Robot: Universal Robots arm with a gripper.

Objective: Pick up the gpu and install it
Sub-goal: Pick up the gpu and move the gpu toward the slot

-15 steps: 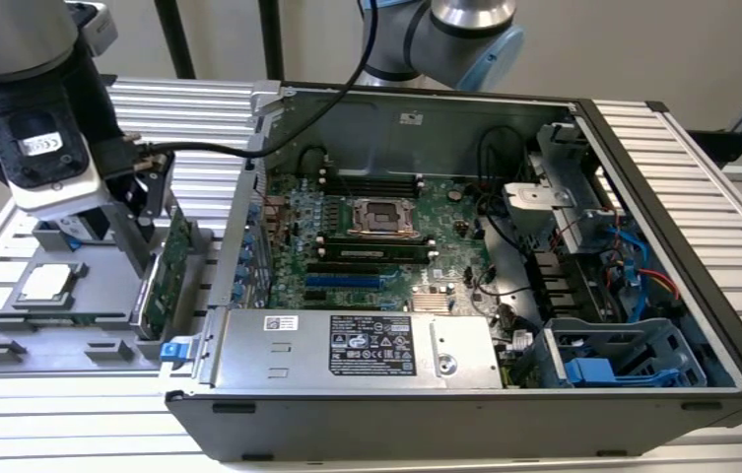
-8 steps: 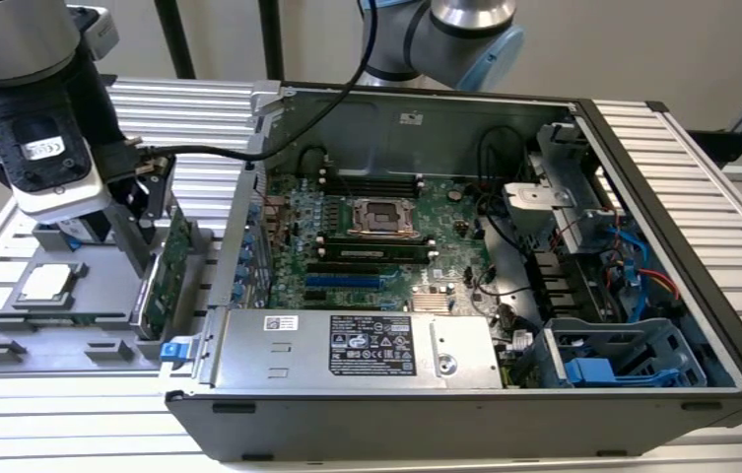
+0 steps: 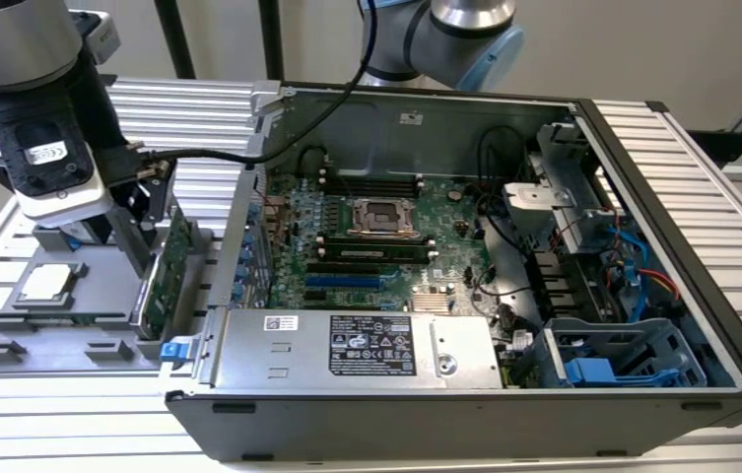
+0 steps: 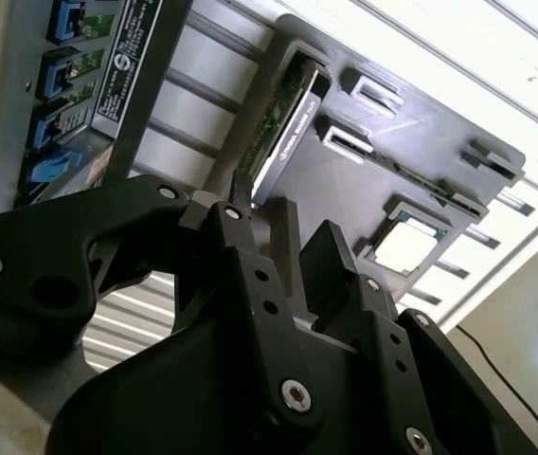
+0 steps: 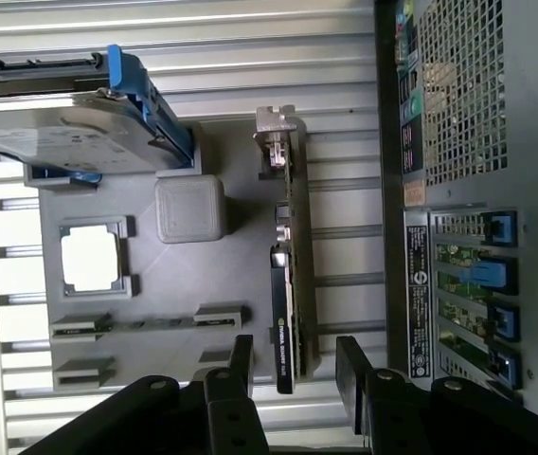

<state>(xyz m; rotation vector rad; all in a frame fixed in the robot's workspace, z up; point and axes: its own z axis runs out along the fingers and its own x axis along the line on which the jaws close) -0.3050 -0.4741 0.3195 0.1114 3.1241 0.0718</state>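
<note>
Black matte hand (image 5: 295,349) open astride thin flat gpu (image 5: 290,265), card standing on edge in slotted grey moulded tray (image 5: 222,275), ribbed metal counter (image 5: 203,47) beneath

Robotics lab bench: slatted aluminium table (image 3: 82,434), opened computer case (image 3: 449,426), grey parts fixture (image 3: 66,337).

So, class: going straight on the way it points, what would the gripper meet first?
Probably the gpu, standing on edge in the grey holder: in the first wrist view the open fingers line up either side of it. Depth is unclear.
</note>
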